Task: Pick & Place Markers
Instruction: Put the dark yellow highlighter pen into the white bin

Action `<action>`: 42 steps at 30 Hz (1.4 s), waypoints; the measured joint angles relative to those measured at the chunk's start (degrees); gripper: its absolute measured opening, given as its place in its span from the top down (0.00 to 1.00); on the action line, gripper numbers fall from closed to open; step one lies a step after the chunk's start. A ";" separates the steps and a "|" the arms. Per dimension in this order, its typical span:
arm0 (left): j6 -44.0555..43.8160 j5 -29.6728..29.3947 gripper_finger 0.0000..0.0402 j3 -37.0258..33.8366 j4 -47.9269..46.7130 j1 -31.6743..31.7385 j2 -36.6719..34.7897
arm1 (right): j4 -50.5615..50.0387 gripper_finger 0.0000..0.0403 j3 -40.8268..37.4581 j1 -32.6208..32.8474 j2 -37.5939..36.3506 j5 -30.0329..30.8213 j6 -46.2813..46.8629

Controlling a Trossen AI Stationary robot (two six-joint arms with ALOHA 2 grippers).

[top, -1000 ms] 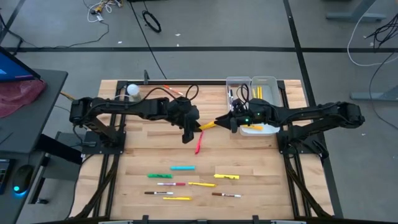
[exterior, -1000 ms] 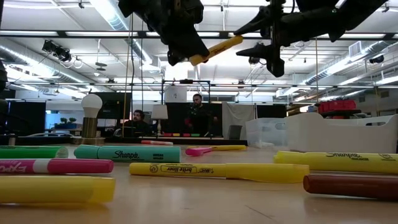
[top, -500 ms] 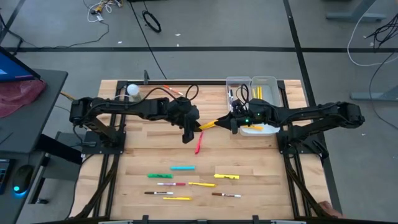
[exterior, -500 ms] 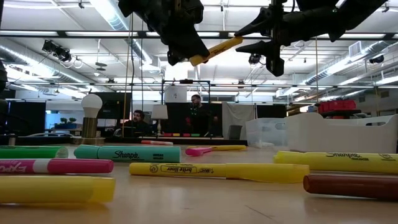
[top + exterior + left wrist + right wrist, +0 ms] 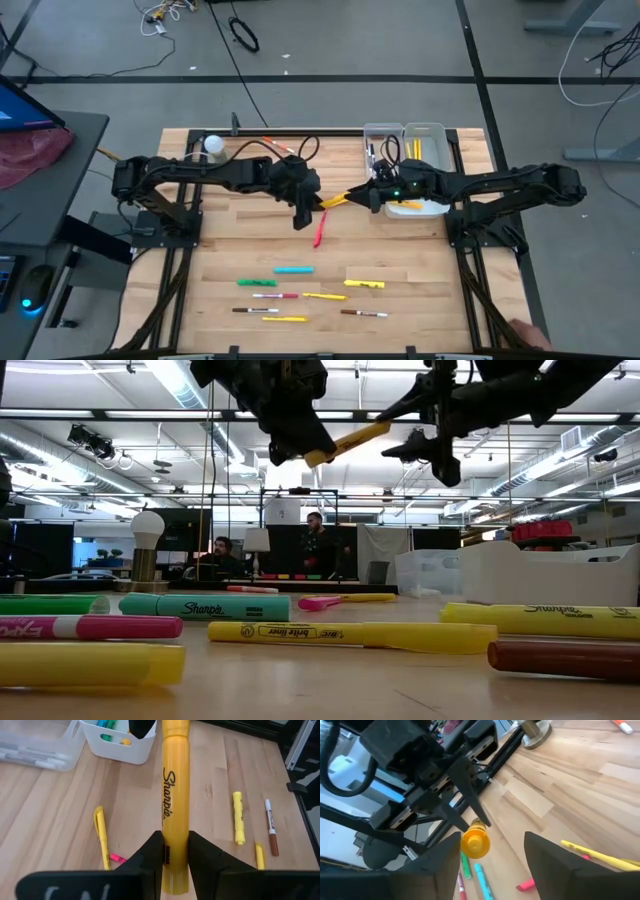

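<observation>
My left gripper (image 5: 303, 207) is above the table's middle, shut on a thick yellow highlighter (image 5: 336, 200) that is held in the air. My right gripper (image 5: 371, 195) is open at that highlighter's free end (image 5: 475, 844), with one finger (image 5: 440, 865) on each side of it; I cannot tell whether either finger touches it. Several more markers lie flat on the near half of the table: cyan (image 5: 294, 270), green (image 5: 256, 283), yellow (image 5: 364, 284) and thin white ones. A pink-red marker (image 5: 320, 228) lies under the grippers. My left gripper pinches the yellow highlighter near its back end (image 5: 175, 847) between the two fingers (image 5: 152, 857). The barrel runs forward out of the fingers toward the right gripper. It is lifted clear of the table and tilted, its free end (image 5: 378, 428) higher.
Two clear bins (image 5: 405, 150) holding markers stand at the far right, close behind the right gripper. A white ball on a base (image 5: 213, 145) stands at the far left. A person's hand (image 5: 522, 330) shows at the near right corner. People sit in the room beyond the table.
My right gripper has stayed in place, its open fingers still on either side of the highlighter's free end. The left gripper and the highlighter have stayed still.
</observation>
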 joint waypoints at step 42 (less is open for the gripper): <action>1.68 0.03 0.82 0.04 -9.21 1.01 2.73 | 9.26 0.39 -0.06 -2.19 13.03 -10.71 7.90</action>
